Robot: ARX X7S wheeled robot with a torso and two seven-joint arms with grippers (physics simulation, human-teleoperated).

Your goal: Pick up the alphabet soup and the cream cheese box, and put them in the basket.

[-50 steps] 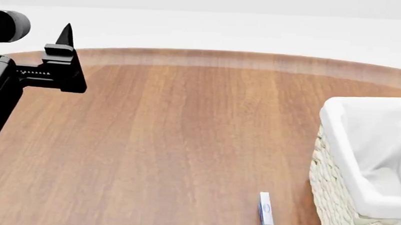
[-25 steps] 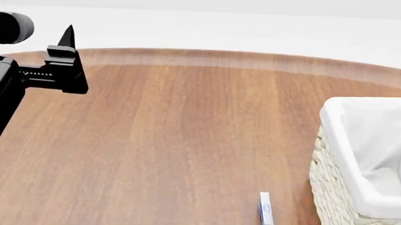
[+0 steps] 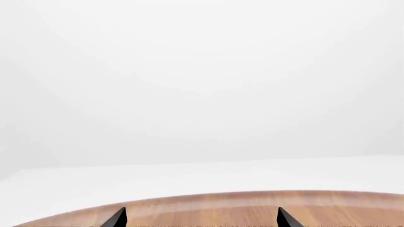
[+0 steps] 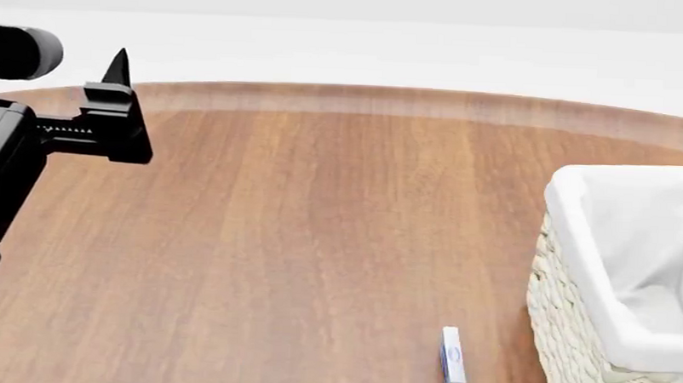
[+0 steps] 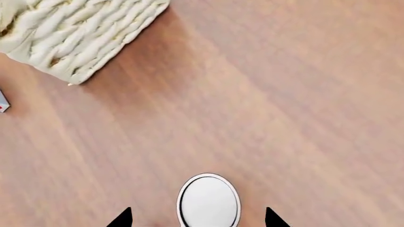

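Alphabet soup [image 5: 209,200]: silver-white top sits between the spread tips of the right gripper [image 5: 197,218], apart from the basket [image 5: 75,33]; cream cheese box [image 4: 453,362] stands near the basket's wicker wall. Best to descend squarely, centre the can, then close. Left gripper [image 3: 200,218] spread, holding nothing, far from the basket.

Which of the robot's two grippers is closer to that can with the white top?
The right gripper: its open fingertips flank the can from above. The left gripper hovers over the table's far left, with no can in its camera view.
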